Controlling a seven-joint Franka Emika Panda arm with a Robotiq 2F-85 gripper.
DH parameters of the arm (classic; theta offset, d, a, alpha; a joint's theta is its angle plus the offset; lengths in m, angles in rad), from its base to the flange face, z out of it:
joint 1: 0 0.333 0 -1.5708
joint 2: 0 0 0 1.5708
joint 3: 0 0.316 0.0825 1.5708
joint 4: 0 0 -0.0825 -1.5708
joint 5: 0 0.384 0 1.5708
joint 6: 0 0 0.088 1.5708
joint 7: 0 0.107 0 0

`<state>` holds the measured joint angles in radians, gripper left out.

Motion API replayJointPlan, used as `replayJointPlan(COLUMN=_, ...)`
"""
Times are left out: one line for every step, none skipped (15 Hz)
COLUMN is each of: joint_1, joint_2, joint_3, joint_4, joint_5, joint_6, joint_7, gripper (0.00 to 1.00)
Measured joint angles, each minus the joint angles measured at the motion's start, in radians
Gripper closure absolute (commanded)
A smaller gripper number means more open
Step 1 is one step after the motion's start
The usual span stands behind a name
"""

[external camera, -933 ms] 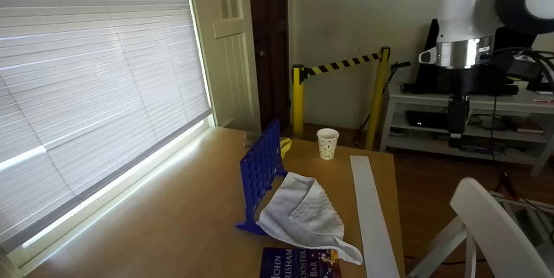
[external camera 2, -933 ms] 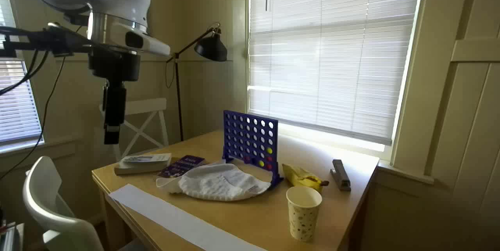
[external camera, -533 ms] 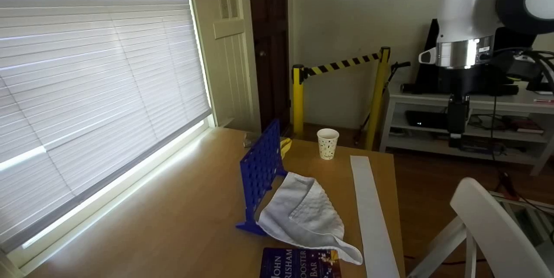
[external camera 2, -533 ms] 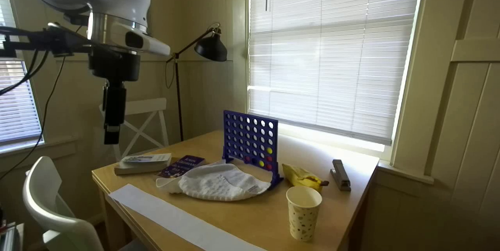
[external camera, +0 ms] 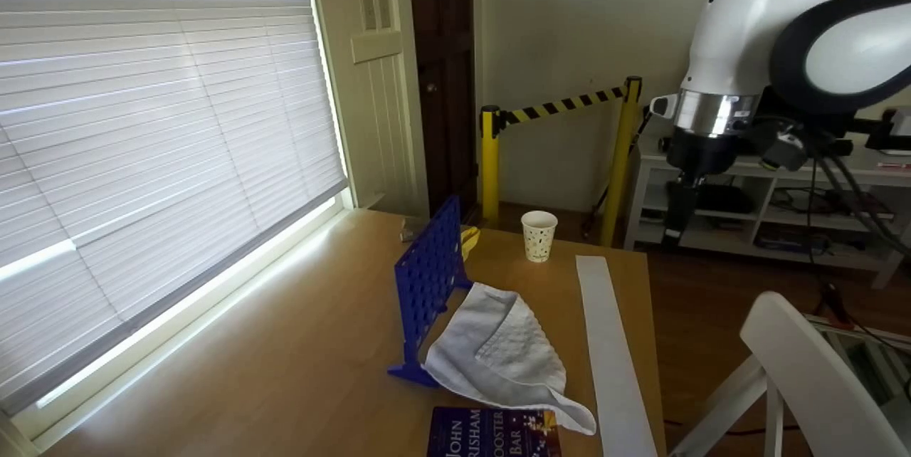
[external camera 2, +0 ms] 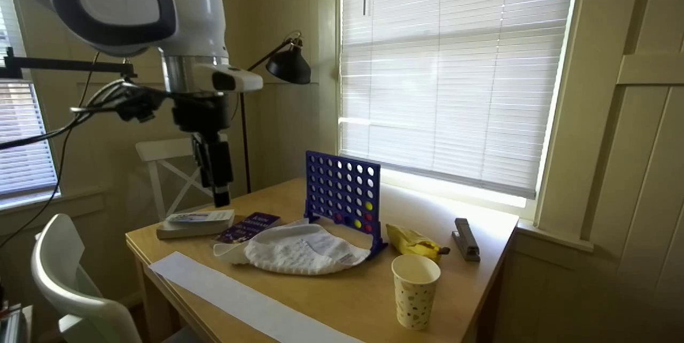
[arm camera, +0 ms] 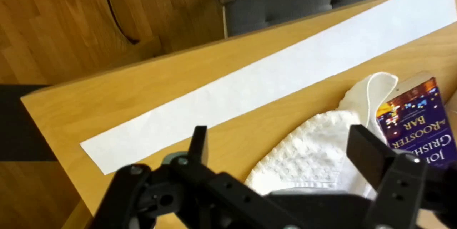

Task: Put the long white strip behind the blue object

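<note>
"Two fingers (arm camera: 197,145), spread wide, with nothing between them. Why?"

"Likely so the claw (arm camera: 280,143) is ready to pinch. It hangs higher than the table (external camera 2: 342,300), touching nothing."

"And the white strip (arm camera: 267,81)?"

"Lower than the claw and, in the wrist view, ahead of its fingers, flat on the table and roughly along one edge. Lying flat, it offers little to grab, and the fingers would close nearly along its length; I'd turn the claw to straddle the width."

"Where must it go?"

"Past the blue rack (external camera: 430,272), I judge, to the window (external camera 2: 454,65) side, farther from the claw. The cloth (arm camera: 314,150) lies between strip and rack, so I'd lift high, lest the strip drag across it."
</note>
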<state>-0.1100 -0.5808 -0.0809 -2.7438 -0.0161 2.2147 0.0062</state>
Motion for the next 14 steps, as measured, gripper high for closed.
replayJointPlan(joint_1=0.006, joint_2=0.050, joint_3=-0.002, joint_4=-0.008, joint_5=0.000, joint_6=0.083, joint_7=-0.020, gripper=0.00)
replayJointPlan(joint_1=0.010, joint_2=0.108, joint_3=-0.004, joint_4=-0.010, joint_5=-0.004, joint_6=0.162, joint_7=-0.043, gripper=0.00)
replayJointPlan(joint_1=0.011, joint_2=0.170, joint_3=-0.006, joint_4=-0.010, joint_5=-0.006, joint_6=0.235, joint_7=-0.071, gripper=0.00)
replayJointPlan(joint_1=0.011, joint_2=0.232, joint_3=-0.011, joint_4=-0.008, joint_5=-0.009, joint_6=0.292, joint_7=-0.098, gripper=0.00)
replayJointPlan(joint_1=0.010, joint_2=0.294, joint_3=-0.018, joint_4=0.000, joint_5=-0.014, joint_6=0.329, joint_7=-0.122, gripper=0.00)
replayJointPlan(joint_1=0.009, joint_2=0.355, joint_3=-0.027, joint_4=0.010, joint_5=-0.019, joint_6=0.355, joint_7=-0.146, gripper=0.00)
replayJointPlan(joint_1=0.007, joint_2=0.415, joint_3=-0.036, joint_4=0.028, joint_5=-0.023, joint_6=0.368, joint_7=-0.172, gripper=0.00)
replayJointPlan(joint_1=0.006, joint_2=0.476, joint_3=-0.047, joint_4=0.052, joint_5=-0.024, joint_6=0.368, joint_7=-0.201, gripper=0.00)
replayJointPlan(joint_1=0.004, joint_2=0.531, joint_3=-0.055, joint_4=0.078, joint_5=-0.024, joint_6=0.368, joint_7=-0.222, gripper=0.00)
replayJointPlan(joint_1=0.004, joint_2=0.570, joint_3=-0.060, joint_4=0.099, joint_5=-0.024, joint_6=0.368, joint_7=-0.234, gripper=0.00)
replayJointPlan(joint_1=0.004, joint_2=0.596, joint_3=-0.061, joint_4=0.115, joint_5=-0.024, joint_6=0.368, joint_7=-0.238, gripper=0.00)
replayJointPlan(joint_1=0.004, joint_2=0.608, joint_3=-0.061, joint_4=0.124, joint_5=-0.024, joint_6=0.368, joint_7=-0.240, gripper=0.00)
replayJointPlan(joint_1=0.004, joint_2=0.612, joint_3=-0.061, joint_4=0.128, joint_5=-0.024, joint_6=0.368, joint_7=-0.240, gripper=0.00)
replayJointPlan(joint_1=0.003, joint_2=0.610, joint_3=-0.061, joint_4=0.129, joint_5=-0.020, joint_6=0.360, joint_7=-0.252, gripper=0.00)
